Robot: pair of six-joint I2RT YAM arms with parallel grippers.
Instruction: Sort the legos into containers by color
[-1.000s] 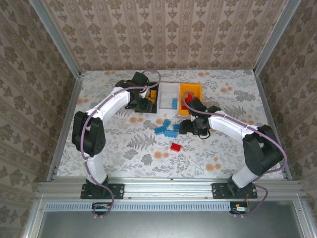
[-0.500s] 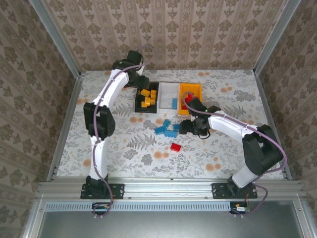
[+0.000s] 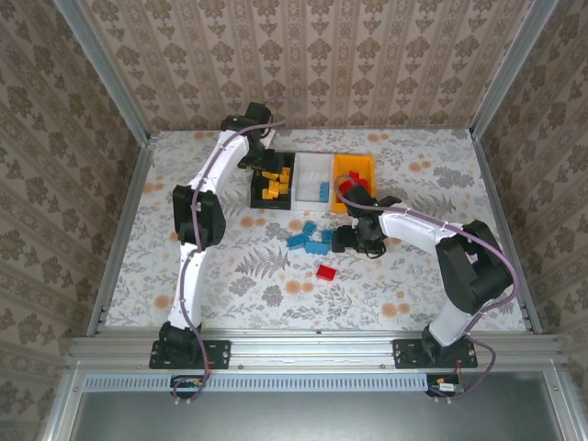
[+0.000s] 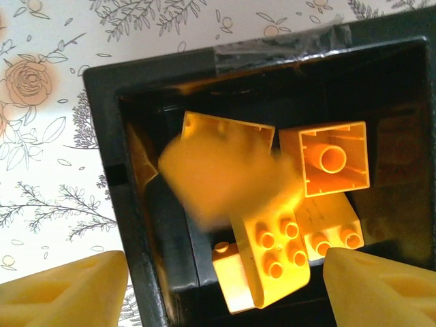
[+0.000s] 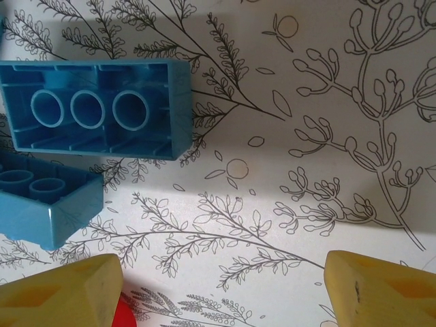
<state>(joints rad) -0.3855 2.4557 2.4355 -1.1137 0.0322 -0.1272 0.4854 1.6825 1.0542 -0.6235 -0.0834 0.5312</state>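
Note:
My left gripper (image 4: 225, 294) hangs open above the black container (image 4: 107, 136), its fingers (image 4: 68, 289) wide apart. A blurred orange-yellow lego (image 4: 221, 170) is loose in the air below it, over several orange-yellow legos (image 4: 334, 160) lying in that bin. From above, the left gripper (image 3: 260, 158) is at the black container's (image 3: 256, 188) far end. My right gripper (image 3: 347, 241) stands open low over the table, nothing between its fingers (image 5: 381, 286). Two blue legos (image 5: 95, 109) lie just ahead of it, and a red lego (image 5: 122, 317) peeks in beside its left finger.
The white container (image 3: 310, 168) holds a blue lego and the orange-yellow container (image 3: 354, 163) holds red ones. A cluster of blue legos (image 3: 308, 237) and one red lego (image 3: 325, 272) lie mid-table. Metal frame rails edge the floral table.
The left arm sank and swung over the black container, then its jaws opened and let go of an orange-yellow lego. The right gripper shifted slightly down.

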